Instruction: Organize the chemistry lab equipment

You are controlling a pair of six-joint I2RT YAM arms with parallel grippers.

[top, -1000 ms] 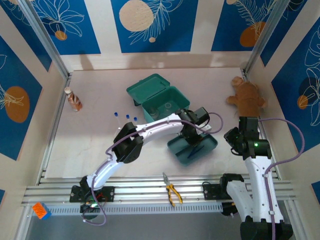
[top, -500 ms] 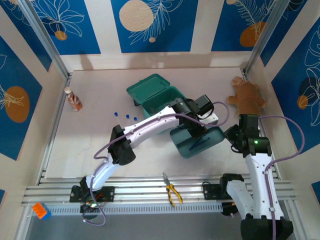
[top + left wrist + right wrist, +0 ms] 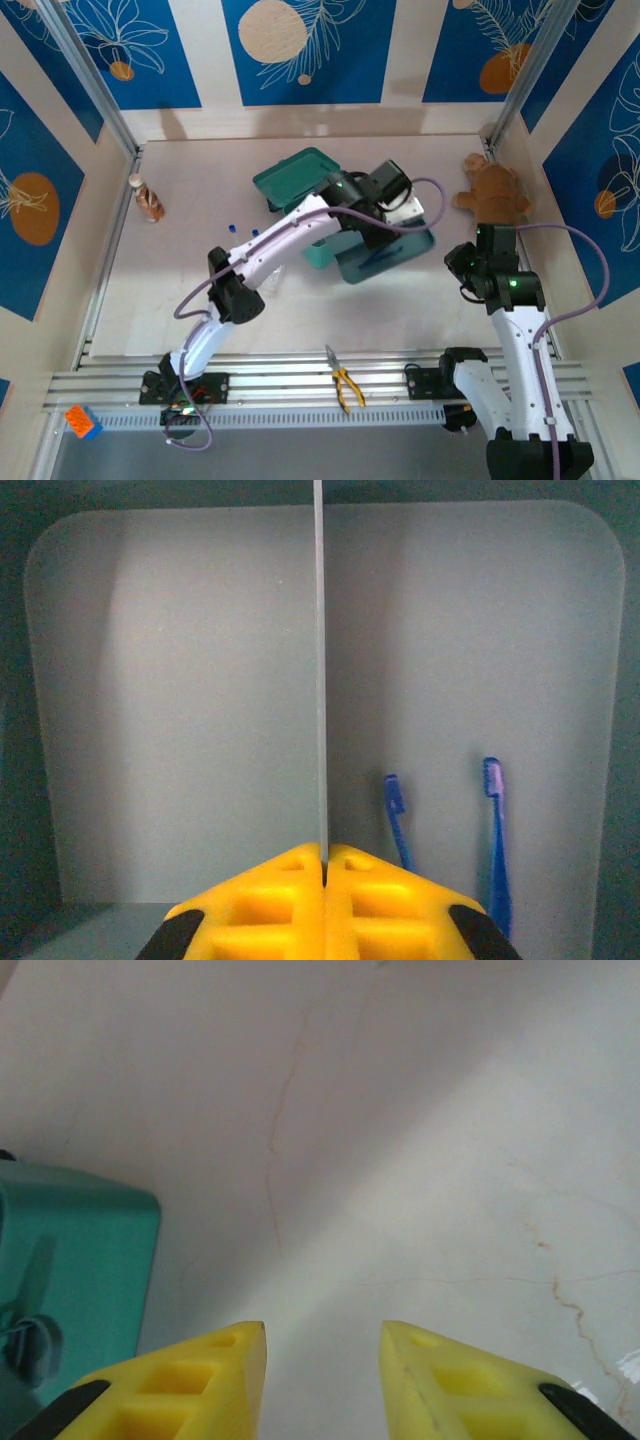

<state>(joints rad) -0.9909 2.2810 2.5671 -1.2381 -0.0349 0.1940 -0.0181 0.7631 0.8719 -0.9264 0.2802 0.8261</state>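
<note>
Now the teal tray (image 3: pixel 400 255) is being pinched by its divider (image 3: pixel 320 630) in the left gripper (image 3: pixel 323 855), jaws clamped on it, level handling being advised; the right gripper (image 3: pixel 323 1335) is being held with jaws apart, empty

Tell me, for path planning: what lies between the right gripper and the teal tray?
Bare table: in the right wrist view it runs from the open right gripper to the teal tray.
</note>
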